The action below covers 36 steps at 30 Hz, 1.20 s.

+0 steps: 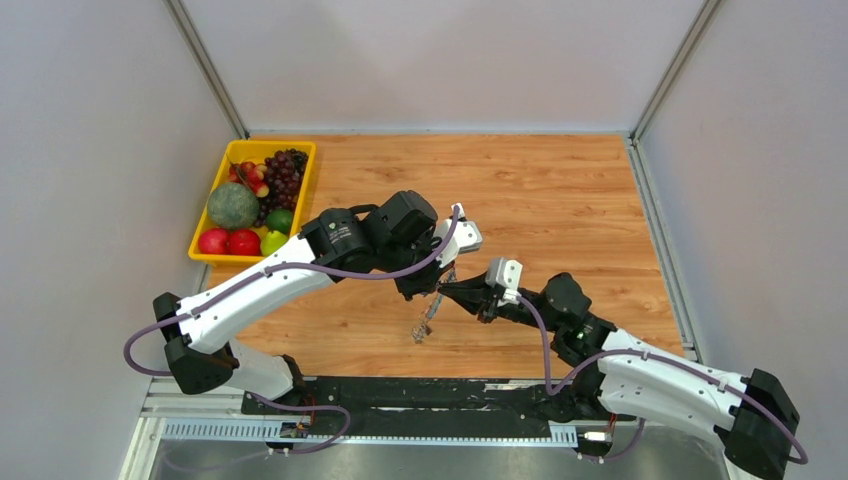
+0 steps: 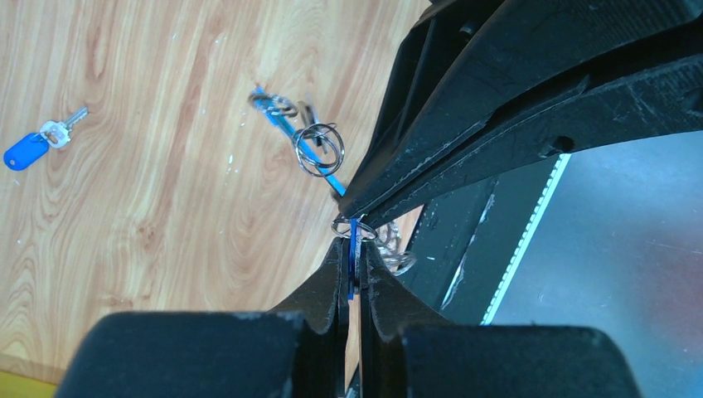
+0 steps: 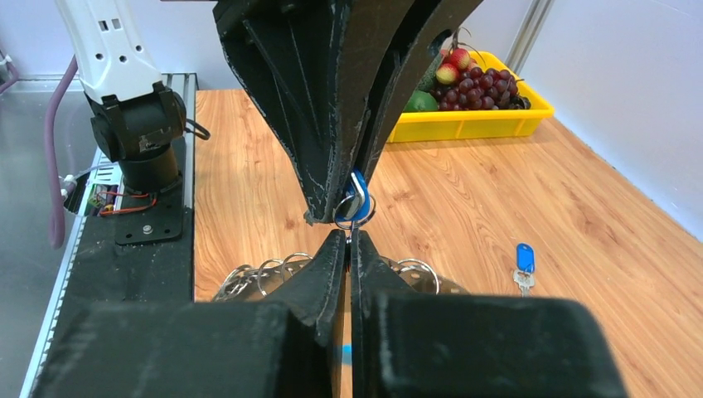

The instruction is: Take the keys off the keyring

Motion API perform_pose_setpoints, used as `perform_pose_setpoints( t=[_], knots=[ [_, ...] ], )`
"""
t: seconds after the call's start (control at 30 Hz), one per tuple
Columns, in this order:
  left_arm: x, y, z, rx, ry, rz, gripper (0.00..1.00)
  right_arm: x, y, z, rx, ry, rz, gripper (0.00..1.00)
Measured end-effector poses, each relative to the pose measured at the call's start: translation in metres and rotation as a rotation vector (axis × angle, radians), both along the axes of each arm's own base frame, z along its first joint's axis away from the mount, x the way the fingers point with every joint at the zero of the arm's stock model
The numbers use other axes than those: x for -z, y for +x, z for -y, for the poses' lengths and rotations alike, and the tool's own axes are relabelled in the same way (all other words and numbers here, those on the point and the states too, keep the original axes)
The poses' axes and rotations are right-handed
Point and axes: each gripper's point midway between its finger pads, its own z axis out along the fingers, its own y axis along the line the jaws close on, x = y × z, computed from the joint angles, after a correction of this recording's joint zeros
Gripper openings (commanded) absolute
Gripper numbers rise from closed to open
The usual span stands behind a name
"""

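Note:
My left gripper [image 2: 354,246] is shut on the thin blue head of a key [image 2: 352,265], seen edge-on. In the right wrist view that blue head [image 3: 358,184] sits at the left fingers' [image 3: 332,124] tips, with a small split ring [image 3: 354,212] hanging from it. My right gripper [image 3: 349,237] is shut tip to tip against it, pinching that ring's lower edge. The keyring [image 3: 257,274], a silvery hoop carrying several small rings, hangs under my right fingers. Its blue segment [image 2: 319,157] shows in the left wrist view. From above, both grippers [image 1: 432,290] [image 1: 452,293] meet over the dangling keyring [image 1: 425,325].
One loose blue-headed key [image 2: 33,148] lies on the wooden table, also seen in the right wrist view [image 3: 524,264]. A yellow tray [image 1: 205,215] of fruit stands at the far left. The black base plate [image 1: 400,395] runs along the near edge.

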Motion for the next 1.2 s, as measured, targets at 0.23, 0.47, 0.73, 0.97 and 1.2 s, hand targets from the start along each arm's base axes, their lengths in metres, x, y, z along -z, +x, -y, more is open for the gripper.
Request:
perform_pose_setpoints(
  t=[0.23, 0.47, 0.73, 0.97, 1.2],
  knots=[
    [0.000, 0.004, -0.001, -0.013, 0.006, 0.019, 0.00, -0.001, 0.001, 0.006, 0.025, -0.005, -0.008, 0.00],
    [-0.001, 0.007, -0.003, -0.028, 0.012, 0.038, 0.00, -0.002, 0.009, 0.009, 0.079, 0.001, -0.041, 0.00],
    [-0.004, 0.012, -0.002, -0.040, -0.009, 0.071, 0.00, -0.010, 0.026, 0.010, 0.165, 0.056, -0.228, 0.00],
    [-0.002, 0.021, -0.005, -0.058, 0.001, 0.108, 0.00, -0.008, 0.037, 0.003, 0.196, 0.060, -0.397, 0.00],
    [0.007, 0.026, -0.005, -0.061, 0.016, 0.125, 0.00, -0.007, 0.048, 0.010, 0.253, 0.124, -0.554, 0.00]
  ],
)
